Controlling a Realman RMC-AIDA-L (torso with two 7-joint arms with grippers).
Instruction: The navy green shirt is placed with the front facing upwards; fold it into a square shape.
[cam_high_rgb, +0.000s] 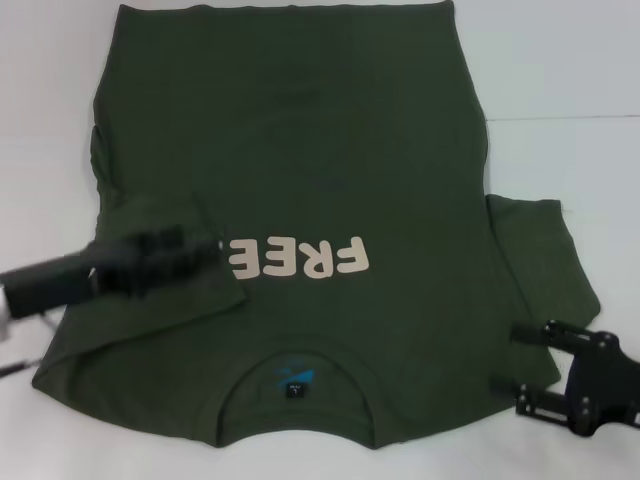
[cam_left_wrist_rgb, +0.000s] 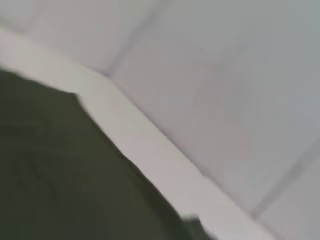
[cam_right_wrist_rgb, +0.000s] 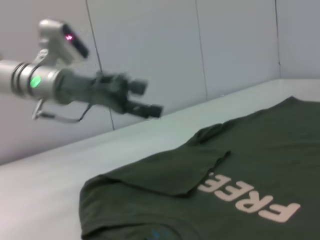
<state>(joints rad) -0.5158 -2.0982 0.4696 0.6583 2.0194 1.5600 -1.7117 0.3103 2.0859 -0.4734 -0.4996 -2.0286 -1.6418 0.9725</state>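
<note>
Your navy green shirt (cam_high_rgb: 300, 170) lies flat on the white desk (cam_high_rgb: 560, 80), front up, collar toward the robot. Left sleeve (cam_high_rgb: 170, 270) is folded in over the chest, covering the end of the lettering (cam_high_rgb: 300, 258). Right sleeve (cam_high_rgb: 545, 255) not yet folded; body folds remain, so you're early on. Left gripper (cam_high_rgb: 205, 250) hangs above the folded sleeve, holding nothing; its fingers are apart, though how wide can't be made out. Right gripper (cam_high_rgb: 530, 365) waits by the right shoulder, fingers apart, empty.
</note>
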